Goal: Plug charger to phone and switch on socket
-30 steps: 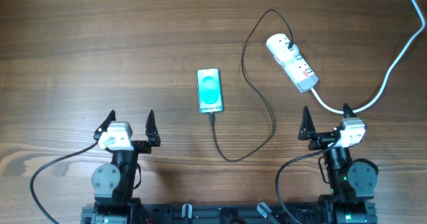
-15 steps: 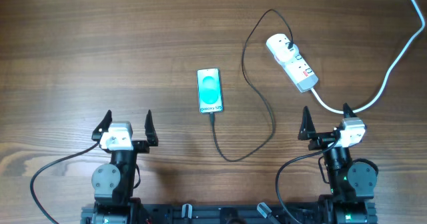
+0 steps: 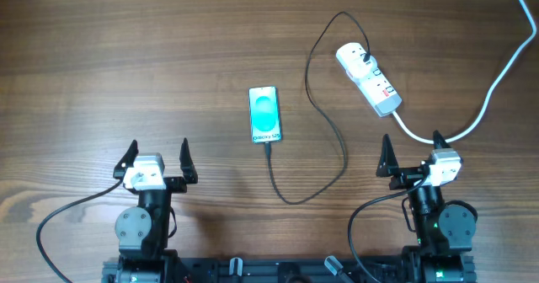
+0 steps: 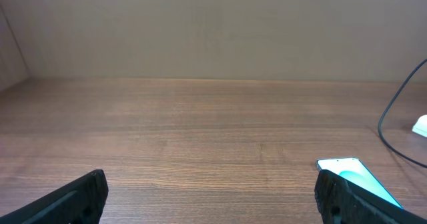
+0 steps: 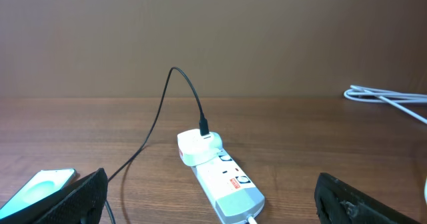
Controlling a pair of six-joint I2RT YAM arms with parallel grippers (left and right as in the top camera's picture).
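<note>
Overhead, the small flat smartphone with a turquoise screen [image 3: 264, 114] lay face up near the middle of the brown wooden table [image 3: 126, 56]. The thin black charger cable [image 3: 344, 157] met its near short edge, looped toward the right and rose to a plug at the far end of the white elongated power strip [image 3: 369, 79]. Whether the plug at the phone was fully seated could not be told. A thick white cord [image 3: 497, 81] left the strip's near end. The left gripper [image 3: 158, 145] and right gripper [image 3: 411, 140] stood at the near table edge, well apart from all items, jaws spread wide and holding nothing.

From the left wrist, both black fingers [image 4: 73, 197] sat far apart at the lower corners, with the smartphone [image 4: 353, 177] beside the right one and the cable [image 4: 393, 111] beyond.

From the right wrist, the power strip [image 5: 220, 177] lay between the widely parted fingers [image 5: 353, 201], and its red switches were visible. The cable [image 5: 177, 94] arched up from it, and the smartphone [image 5: 40, 184] showed at lower left.
</note>
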